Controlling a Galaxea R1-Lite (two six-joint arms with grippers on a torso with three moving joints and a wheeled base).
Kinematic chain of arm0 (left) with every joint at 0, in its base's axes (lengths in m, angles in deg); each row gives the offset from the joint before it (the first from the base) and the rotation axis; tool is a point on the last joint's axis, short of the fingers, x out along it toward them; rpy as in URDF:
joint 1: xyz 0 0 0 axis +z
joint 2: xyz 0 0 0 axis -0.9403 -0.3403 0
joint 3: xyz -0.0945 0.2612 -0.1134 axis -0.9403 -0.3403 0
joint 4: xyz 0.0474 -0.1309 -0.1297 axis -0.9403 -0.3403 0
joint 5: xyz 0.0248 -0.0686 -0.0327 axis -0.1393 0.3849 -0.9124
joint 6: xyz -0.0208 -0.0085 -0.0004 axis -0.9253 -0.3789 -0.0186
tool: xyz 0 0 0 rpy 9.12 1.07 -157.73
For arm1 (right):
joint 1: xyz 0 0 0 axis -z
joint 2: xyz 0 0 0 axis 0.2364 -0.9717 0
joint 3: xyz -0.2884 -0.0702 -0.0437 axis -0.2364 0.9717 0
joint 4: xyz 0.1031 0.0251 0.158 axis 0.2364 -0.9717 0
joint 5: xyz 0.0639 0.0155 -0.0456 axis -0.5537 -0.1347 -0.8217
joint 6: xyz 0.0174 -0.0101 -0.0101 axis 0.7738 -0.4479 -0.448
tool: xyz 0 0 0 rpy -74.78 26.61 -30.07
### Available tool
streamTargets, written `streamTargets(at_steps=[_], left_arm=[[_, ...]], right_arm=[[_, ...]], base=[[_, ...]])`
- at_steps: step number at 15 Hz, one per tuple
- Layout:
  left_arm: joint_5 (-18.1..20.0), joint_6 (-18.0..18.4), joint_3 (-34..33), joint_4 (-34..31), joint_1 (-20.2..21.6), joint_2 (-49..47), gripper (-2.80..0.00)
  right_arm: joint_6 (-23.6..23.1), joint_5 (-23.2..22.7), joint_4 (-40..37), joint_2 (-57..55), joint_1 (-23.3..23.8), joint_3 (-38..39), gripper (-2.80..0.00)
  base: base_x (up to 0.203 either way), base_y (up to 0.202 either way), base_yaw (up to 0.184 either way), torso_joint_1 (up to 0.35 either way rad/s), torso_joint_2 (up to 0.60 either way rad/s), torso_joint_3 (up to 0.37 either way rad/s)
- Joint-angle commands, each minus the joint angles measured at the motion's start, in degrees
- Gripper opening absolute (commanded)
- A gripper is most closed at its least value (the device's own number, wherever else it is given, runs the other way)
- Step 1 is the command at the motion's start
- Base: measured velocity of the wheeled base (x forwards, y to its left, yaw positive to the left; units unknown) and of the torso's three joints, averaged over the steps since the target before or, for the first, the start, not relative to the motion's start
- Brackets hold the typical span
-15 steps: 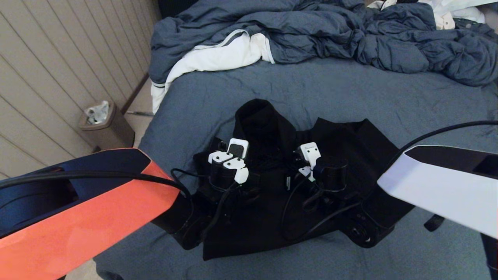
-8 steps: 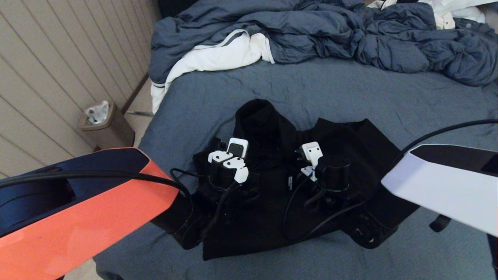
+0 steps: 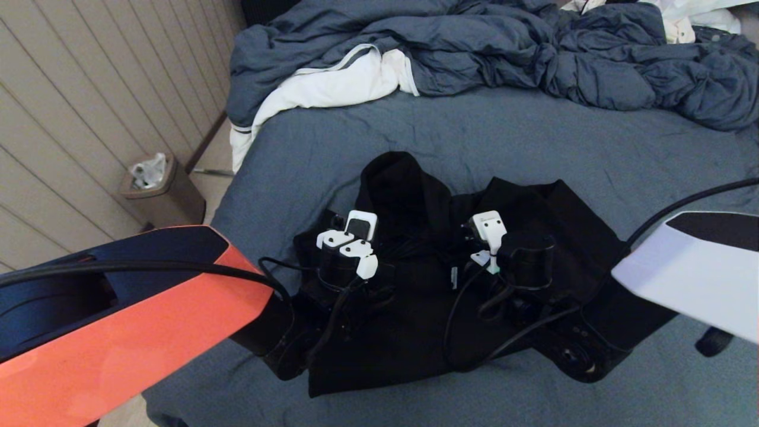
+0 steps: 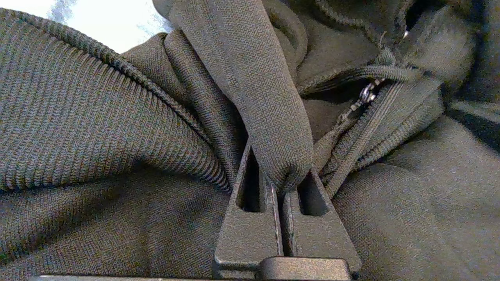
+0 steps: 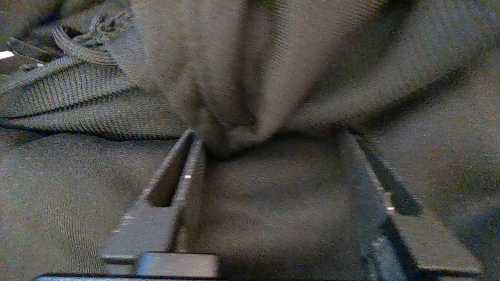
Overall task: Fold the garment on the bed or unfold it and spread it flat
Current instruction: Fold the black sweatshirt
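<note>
Pinching a fold of the garment (image 4: 269, 97) in left gripper (image 4: 279, 183) to anchor it on the bed (image 3: 415, 136); right gripper (image 5: 273, 156) jaws parted, cloth fold resting loose between.

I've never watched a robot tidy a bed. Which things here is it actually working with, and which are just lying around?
In the job:
black hoodie
bed
left gripper, shut on a fold of the hoodie
right gripper, open over the hoodie

Just lying about:
blue-grey duvet
white cloth
bin on the floor

Both arms hide much of the garment (image 3: 409, 196) beneath them.
</note>
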Motion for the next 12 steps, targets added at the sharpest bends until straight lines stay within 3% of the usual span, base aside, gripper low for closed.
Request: streamTargets(at_steps=[1, 12], left_arm=[[-0.09, -0.04, 0.06, 0.32, -0.05, -0.54, -2.8], [-0.09, -0.22, -0.03, 0.4, 0.0, -0.72, -2.8]], right_arm=[[-0.22, -0.06, 0.7, 3.01, -0.26, 0.06, 0.0], [-0.24, -0.13, -6.02, 7.03, -1.21, -6.2, 0.0]], base=[[0.0, 0.0, 0.0, 0.0, 0.0, 0.0], [0.0, 0.0, 0.0, 0.0, 0.0, 0.0]])
